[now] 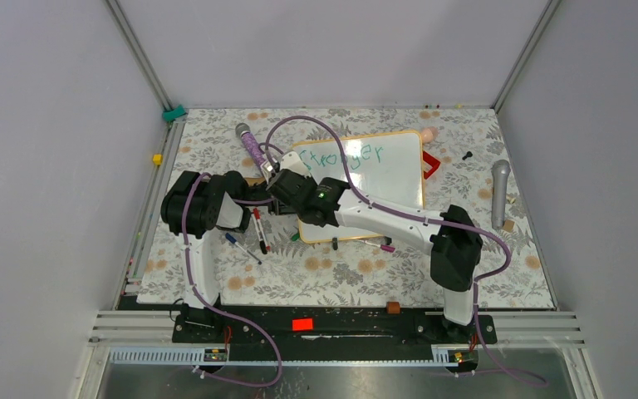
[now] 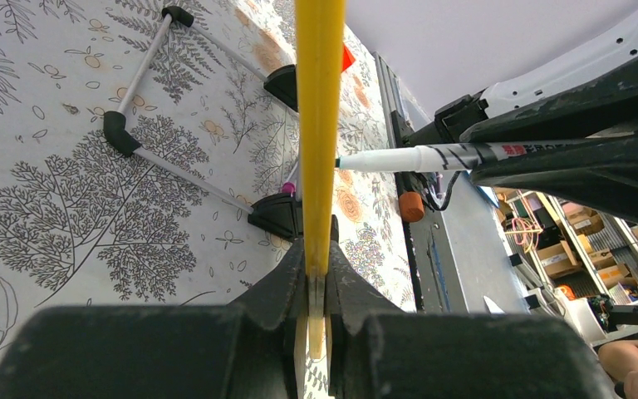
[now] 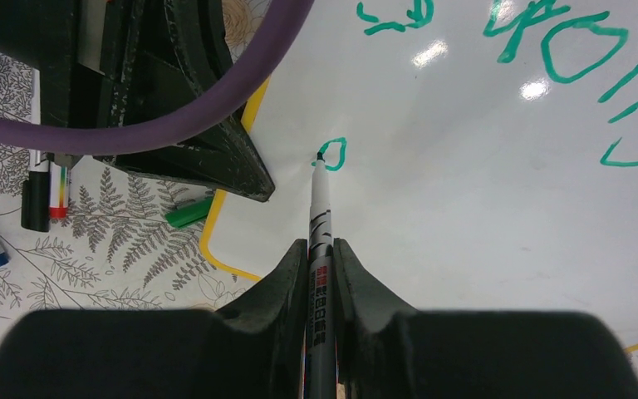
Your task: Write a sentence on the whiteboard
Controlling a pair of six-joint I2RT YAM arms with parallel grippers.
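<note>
The whiteboard (image 1: 386,170) lies tilted on the floral cloth, with the sentence's first green word, "Stronger" (image 1: 347,155), across its top. My left gripper (image 2: 317,258) is shut on the board's yellow frame edge (image 2: 319,100) at its left side. My right gripper (image 3: 321,249) is shut on a white marker (image 3: 319,204). The marker's tip touches the whiteboard (image 3: 465,233) at a small green loop (image 3: 333,154) under the first line (image 3: 573,58). The same marker (image 2: 415,158) shows side-on in the left wrist view. In the top view both grippers (image 1: 287,187) crowd together over the board's left end.
Loose markers (image 1: 259,229) lie left of the board, and a green cap (image 3: 189,213) sits by its corner. A purple microphone (image 1: 252,145) is at the back left and a grey one (image 1: 499,193) at the right. A red object (image 1: 432,164) touches the board's right edge.
</note>
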